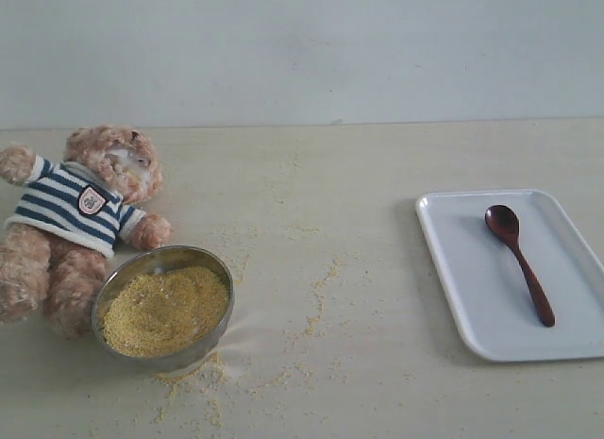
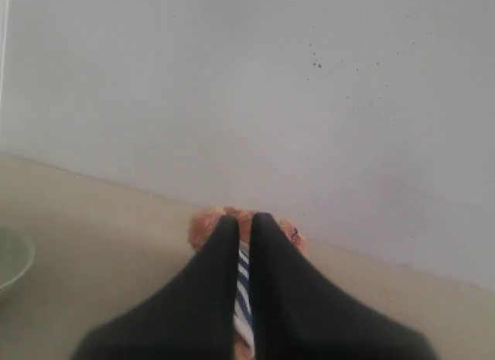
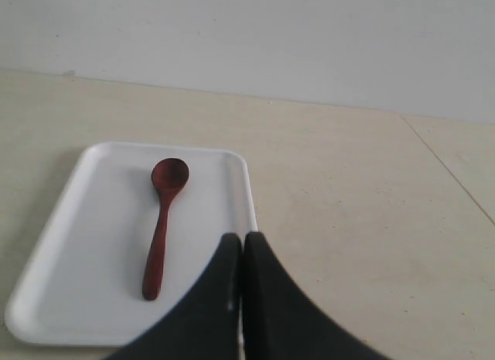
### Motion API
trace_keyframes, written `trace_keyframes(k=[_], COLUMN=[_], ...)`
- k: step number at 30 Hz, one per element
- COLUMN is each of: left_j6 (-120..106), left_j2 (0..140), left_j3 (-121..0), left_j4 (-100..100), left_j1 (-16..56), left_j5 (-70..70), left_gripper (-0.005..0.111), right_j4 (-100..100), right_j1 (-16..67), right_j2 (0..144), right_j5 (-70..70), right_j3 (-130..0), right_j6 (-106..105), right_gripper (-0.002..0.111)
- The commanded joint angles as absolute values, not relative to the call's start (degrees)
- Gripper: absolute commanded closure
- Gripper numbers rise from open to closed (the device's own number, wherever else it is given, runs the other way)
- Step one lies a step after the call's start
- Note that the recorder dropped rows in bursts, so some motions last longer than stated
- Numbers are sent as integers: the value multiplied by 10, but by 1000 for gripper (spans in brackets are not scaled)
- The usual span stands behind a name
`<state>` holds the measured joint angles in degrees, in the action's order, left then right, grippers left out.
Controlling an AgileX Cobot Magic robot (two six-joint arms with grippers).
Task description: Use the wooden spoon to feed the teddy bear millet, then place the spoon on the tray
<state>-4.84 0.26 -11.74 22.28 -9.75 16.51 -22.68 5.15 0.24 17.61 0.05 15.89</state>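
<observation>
Start with your own grippers. The left gripper (image 2: 241,217) has its fingers pressed together with nothing between them. Just past the tips you see the teddy bear (image 2: 203,227), a strip of its striped shirt showing through the thin slit. The right gripper (image 3: 237,236) is likewise squeezed closed and empty, hanging over the near rim of the tray (image 3: 93,244).

On the table (image 1: 359,175), stray yellow grains lie nearest you, in front of the metal bowl (image 1: 160,257) and trailing off to its right. The bowl holds a heap of the millet (image 1: 165,312). The bear slumps right behind it on the left, one leg touching the bowl, leaning back with its arms out.

Its navy-and-white shirt carries a small shield-shaped badge (image 1: 92,200) on the chest. You cannot read any writing on it; it is too small and blurred.

Well apart on the right, the wooden spoon (image 3: 161,228) lies flat inside the tray, its round bowl toward the far end and its handle toward you. A plain pale wall (image 1: 302,52) closes the scene at the back, with no lettering on it.
</observation>
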Motion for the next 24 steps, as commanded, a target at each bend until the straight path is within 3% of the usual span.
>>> trace_keyframes(k=[1,12,18,24], left_j6=[-26,-56,-56,-56], left_j2=[0,0,0,0], left_j3=[-81,0,0,0], left_j4=[220,170,-10,-37], left_j1=[-94,-65,-45,-45], left_j5=[134,13,184,196], left_gripper=[102,102,102,102], right_j4=[-228,-228,-228,-228], right_j1=[52,52,52,52], right_j2=[0,0,0,0], right_j5=[171,170,170,170], right_j3=[0,0,0,0], right_j6=[160,160,160,160], right_gripper=[109,109,109,109])
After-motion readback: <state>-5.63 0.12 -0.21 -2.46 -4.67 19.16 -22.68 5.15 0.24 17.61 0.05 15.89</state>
